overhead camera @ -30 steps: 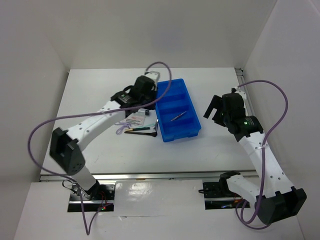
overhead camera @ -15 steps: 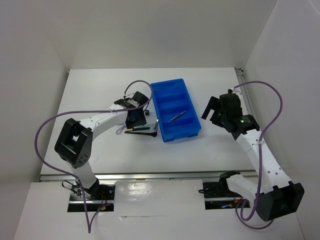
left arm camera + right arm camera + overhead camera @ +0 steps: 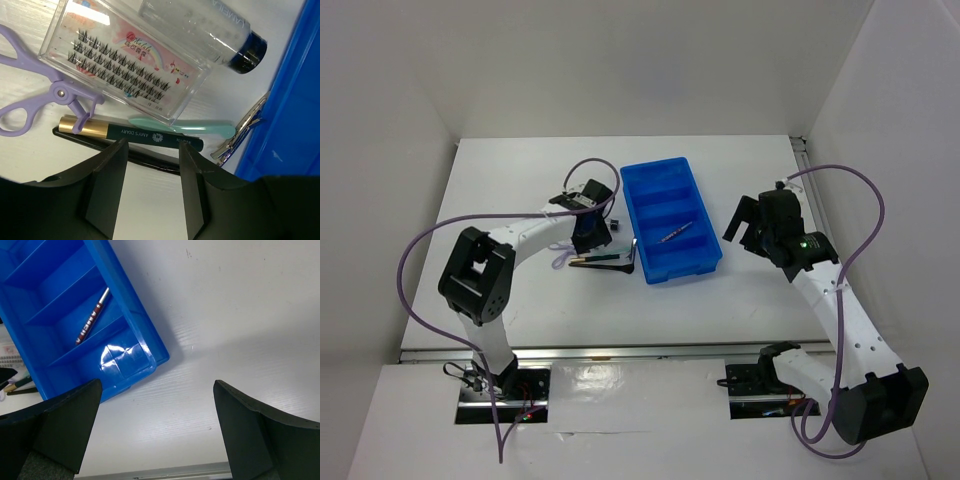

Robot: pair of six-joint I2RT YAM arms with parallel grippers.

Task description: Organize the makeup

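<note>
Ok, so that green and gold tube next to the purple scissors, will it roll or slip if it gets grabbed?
The green and gold tube looks round and slim, so a push would likely roll it. Its glossy surface may slip. The lilac scissors tip overlaps its gold end, so lifting could drag them.

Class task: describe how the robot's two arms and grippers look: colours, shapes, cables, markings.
The left arm and right arm have white links between bulky black joints. A lilac cable loops along each. A green light glows near the right wrist. The left gripper and right gripper are matte black, each with two flat fingers.
</note>
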